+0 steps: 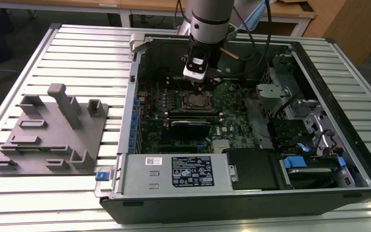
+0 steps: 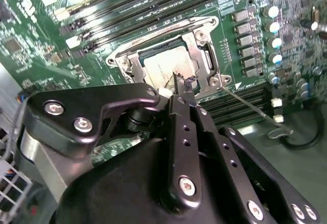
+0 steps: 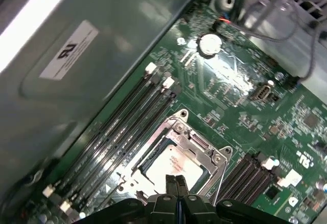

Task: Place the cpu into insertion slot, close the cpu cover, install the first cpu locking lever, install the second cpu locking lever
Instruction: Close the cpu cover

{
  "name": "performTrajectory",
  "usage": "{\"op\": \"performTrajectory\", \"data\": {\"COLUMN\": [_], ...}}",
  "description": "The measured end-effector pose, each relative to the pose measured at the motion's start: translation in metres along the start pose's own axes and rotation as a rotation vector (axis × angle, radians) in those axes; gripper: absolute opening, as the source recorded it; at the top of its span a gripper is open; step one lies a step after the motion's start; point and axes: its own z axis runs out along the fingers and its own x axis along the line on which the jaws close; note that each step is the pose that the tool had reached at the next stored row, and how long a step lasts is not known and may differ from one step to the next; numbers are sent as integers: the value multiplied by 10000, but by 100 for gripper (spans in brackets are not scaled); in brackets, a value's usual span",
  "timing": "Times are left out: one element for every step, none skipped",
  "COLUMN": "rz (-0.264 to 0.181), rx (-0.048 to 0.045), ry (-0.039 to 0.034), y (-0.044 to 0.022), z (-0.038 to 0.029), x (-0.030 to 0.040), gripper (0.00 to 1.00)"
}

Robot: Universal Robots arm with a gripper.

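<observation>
One grey fixture tray sits at the exterior view's left, with one open computer case beside it. One gripper, its fingers pressed together and, as far as I see, empty, hangs just above one insertion slot. One cpu is seated there. One cpu cover lies flat around it, and one lever wire juts free.

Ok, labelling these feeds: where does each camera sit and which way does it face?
Exterior view: off the arm, high, looking down into the computer case; arm and end effector show.
First wrist view: on the wrist, facing along the end effector to the cpu.
Second wrist view: same, from another side.
Both wrist views share the cpu.
</observation>
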Motion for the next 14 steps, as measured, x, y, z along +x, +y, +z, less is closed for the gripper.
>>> {"op": "performTrajectory", "data": {"rz": [-6,-8,-10,-12,-13,-15,-48,-147,-309,-480,-655,-829,-1003,-1178], "rx": [1,1,0,0,0,0,0,1,1,2,3,4,5,6], "ry": [0,0,1,1,1,1,1,3,5,7,9,11,14,16], "y": [0,0,0,0,0,0,0,0,0,0,0,0,0,0], "z": [0,0,0,0,0,0,0,1,1,2,3,3,4,5], "x": [0,0,0,0,0,0,0,0,0,0,0,0,0,0], "gripper": [10,10,10,10,10,10,10,10,10,10,10,10,10,10]}}
